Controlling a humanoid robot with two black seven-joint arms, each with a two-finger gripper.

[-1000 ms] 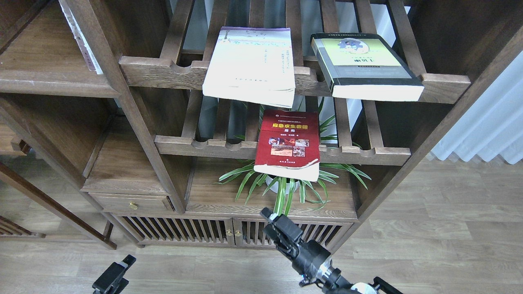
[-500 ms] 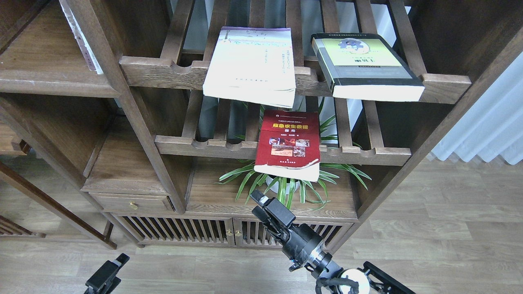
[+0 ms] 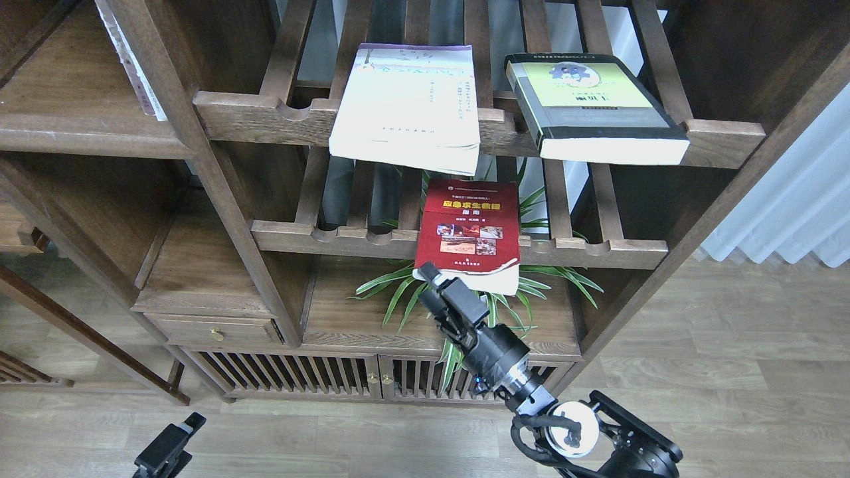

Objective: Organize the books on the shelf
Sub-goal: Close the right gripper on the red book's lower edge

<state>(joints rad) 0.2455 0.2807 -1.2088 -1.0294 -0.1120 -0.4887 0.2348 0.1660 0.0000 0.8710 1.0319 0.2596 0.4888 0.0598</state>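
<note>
Three books lie flat on slatted racks. The thin white book (image 3: 406, 99) with a purple top strip and the thick black-and-yellow-green book (image 3: 591, 106) lie on the upper rack, both overhanging its front rail. The red paperback (image 3: 469, 232) lies on the lower rack and overhangs its rail. My right gripper (image 3: 435, 285) is raised just below the red book's lower left corner; its dark fingers cannot be told apart. My left gripper (image 3: 166, 448) is low at the bottom left, partly cut off. The solid plank shelf (image 3: 86, 141) is at the upper left.
A potted spider plant (image 3: 465, 302) stands on the plank under the lower rack, right behind my right gripper. A thin pale book (image 3: 136, 73) leans against the post on the left shelf. A small drawer (image 3: 212, 330) and slatted cabinet doors (image 3: 372, 378) are below. A white curtain (image 3: 790, 206) hangs at the right.
My right gripper has risen from in front of the cabinet doors to just under the red book's front edge. My left gripper has shifted slightly sideways. The books have not moved.
</note>
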